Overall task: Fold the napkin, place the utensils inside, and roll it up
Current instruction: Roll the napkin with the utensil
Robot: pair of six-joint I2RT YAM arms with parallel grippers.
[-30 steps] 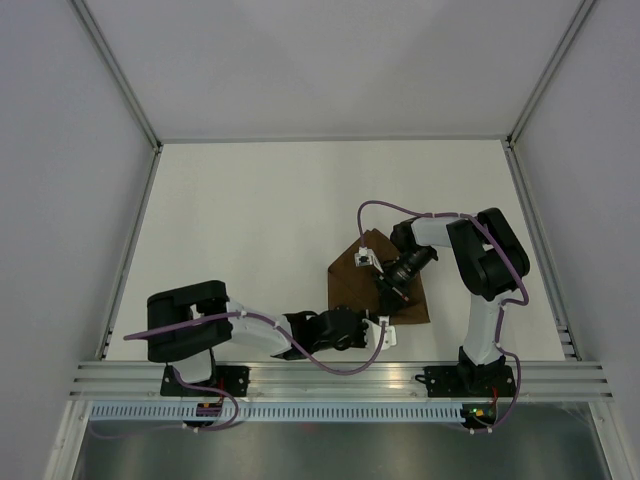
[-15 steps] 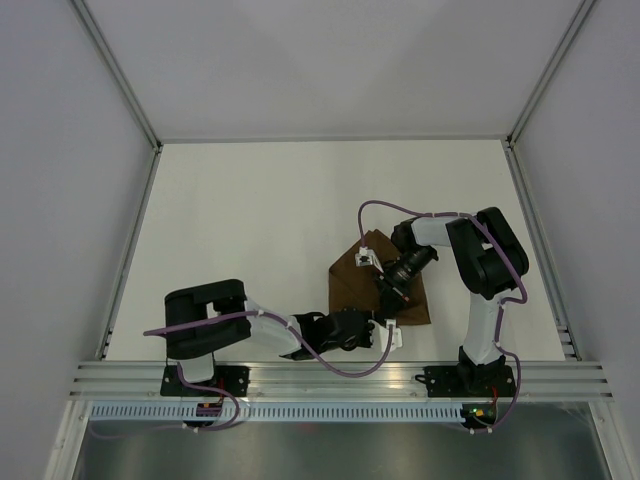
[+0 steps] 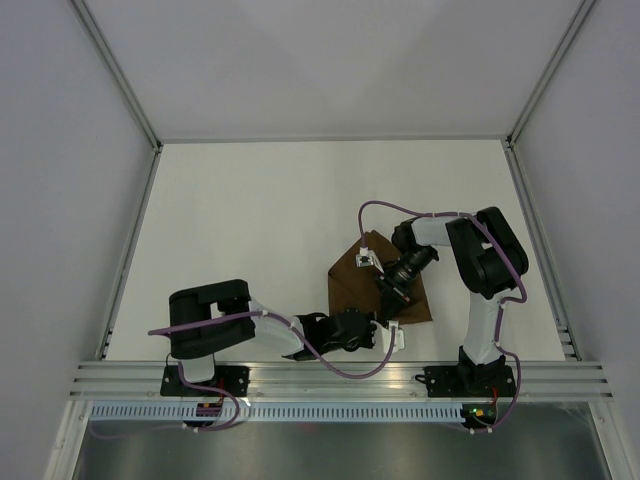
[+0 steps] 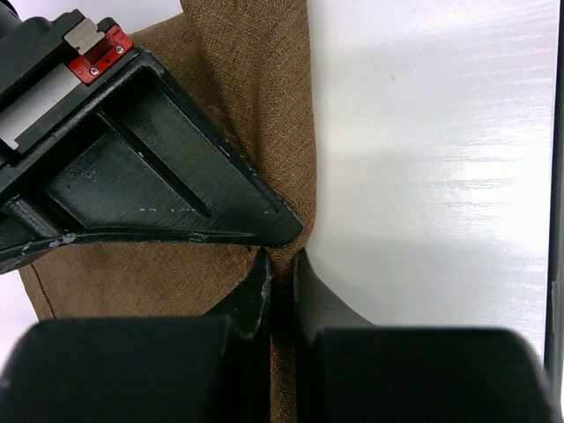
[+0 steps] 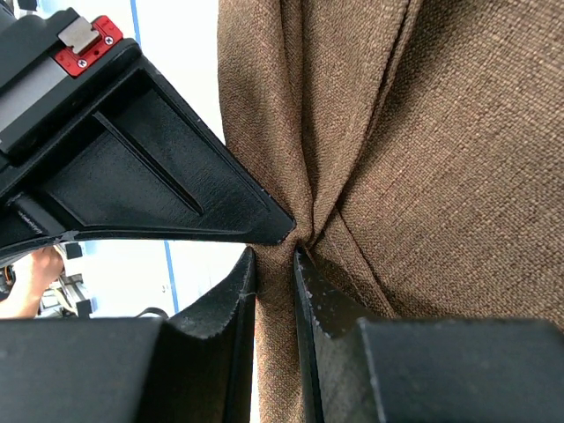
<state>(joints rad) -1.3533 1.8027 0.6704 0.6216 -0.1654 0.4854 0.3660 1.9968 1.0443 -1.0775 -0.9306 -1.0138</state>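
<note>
The dark brown napkin (image 3: pixel 352 285) lies bunched into a rough triangle on the white table, between the two arms. My left gripper (image 3: pixel 383 326) reaches in low from the left and is shut on a fold at the napkin's near edge; the left wrist view shows the cloth (image 4: pixel 264 97) pinched between the jaws of the left gripper (image 4: pixel 280 269). My right gripper (image 3: pixel 386 300) reaches in slantwise from the back right to the napkin's near edge and is shut on a gathered pleat of cloth (image 5: pixel 458 176), which runs between the jaws of the right gripper (image 5: pixel 275 264). The knife is out of view.
The white table (image 3: pixel 250 220) is walled at the left, back and right. An aluminium rail (image 3: pixel 340 378) carrying both arm bases runs along the near edge. The two grippers are close together over the napkin.
The left arm has swung its elbow to the right and its gripper has slid slightly right along the napkin's near edge. The right arm and napkin have barely moved.
</note>
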